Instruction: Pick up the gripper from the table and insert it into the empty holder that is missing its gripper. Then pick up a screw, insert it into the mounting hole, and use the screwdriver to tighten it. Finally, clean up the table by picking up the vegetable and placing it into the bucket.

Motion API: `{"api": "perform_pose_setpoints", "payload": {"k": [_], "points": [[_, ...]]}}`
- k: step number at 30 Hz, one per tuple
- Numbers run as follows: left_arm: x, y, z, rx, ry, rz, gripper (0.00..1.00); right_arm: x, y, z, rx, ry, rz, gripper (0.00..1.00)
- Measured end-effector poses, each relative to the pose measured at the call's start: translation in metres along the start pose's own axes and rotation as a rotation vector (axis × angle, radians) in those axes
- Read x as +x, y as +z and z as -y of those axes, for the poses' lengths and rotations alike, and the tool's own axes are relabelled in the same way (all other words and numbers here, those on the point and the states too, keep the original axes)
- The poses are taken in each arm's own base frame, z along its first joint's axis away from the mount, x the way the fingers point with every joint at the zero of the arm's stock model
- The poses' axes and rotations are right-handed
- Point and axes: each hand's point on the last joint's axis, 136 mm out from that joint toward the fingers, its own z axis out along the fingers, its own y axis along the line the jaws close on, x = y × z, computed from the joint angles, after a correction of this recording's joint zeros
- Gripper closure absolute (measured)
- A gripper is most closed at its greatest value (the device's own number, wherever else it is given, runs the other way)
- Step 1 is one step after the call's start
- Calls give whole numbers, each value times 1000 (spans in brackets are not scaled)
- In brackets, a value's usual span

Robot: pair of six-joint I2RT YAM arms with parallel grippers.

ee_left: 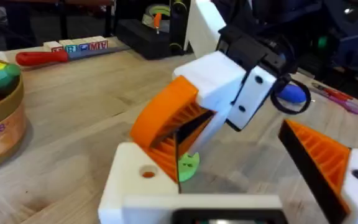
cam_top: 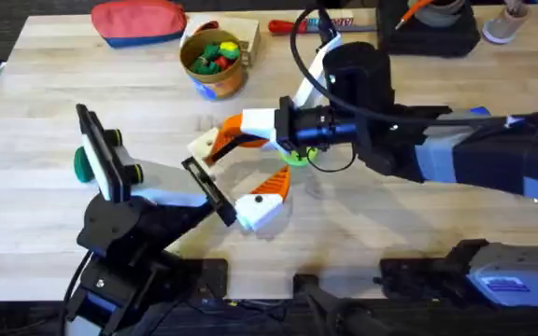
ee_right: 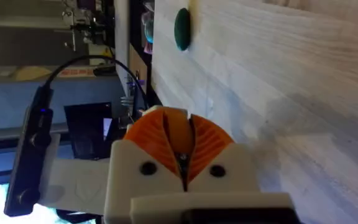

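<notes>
One light, stiff orange gripper (ee_right: 180, 132) sits pinched by its flat faces in our shut right gripper (cam_top: 224, 140), right at the empty holder (ee_left: 135, 183) on our wide-open left gripper (ee_left: 229, 186).

My right gripper (cam_top: 215, 143) sits at table centre, my left gripper (cam_top: 261, 199) at its seven o'clock; the bucket (cam_top: 215, 62) (toys inside) lies at twelve, red pouch (cam_top: 139, 21) at eleven.
</notes>
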Motion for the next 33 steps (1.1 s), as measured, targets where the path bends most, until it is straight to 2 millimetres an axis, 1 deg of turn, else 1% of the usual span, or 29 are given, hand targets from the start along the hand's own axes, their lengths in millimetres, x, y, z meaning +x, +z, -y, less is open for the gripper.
{"api": "perform_pose_setpoints", "payload": {"k": [3,4,6,8,12,17,19,20,24,27,29,30,33], "points": [[-1,0,-1,-7,2,3,13,-2,0,-3,-10,-19,9,998],[-1,0,-2,-10,3,4,13,-2,0,-5,-18,-31,10,976],[-1,0,-3,-17,7,6,14,-4,-1,-11,-43,-65,13,867],[-1,0,-3,-17,7,7,15,-4,-2,-15,-63,-88,5,785],[-1,0,-1,-7,7,4,13,0,-5,-23,-117,-124,-37,553],[0,0,2,4,7,2,14,5,-8,-27,-147,-139,-73,360],[0,1,4,16,7,-1,13,9,-8,-29,-158,-152,-94,66],[0,1,5,21,7,-2,11,10,-8,-29,-161,-158,-101,29],[1,1,6,27,7,-3,14,18,-7,-19,-129,-160,-133,11],[1,1,6,27,7,-3,14,15,-9,-16,-124,-207,-127,11],[1,1,6,28,7,-3,14,7,-14,-13,-125,-253,-105,10],[1,1,7,33,7,-4,15,-16,-29,-3,-111,-303,-45,10],[1,1,8,40,7,-6,14,-33,-45,18,-57,-308,-15,10]]}}
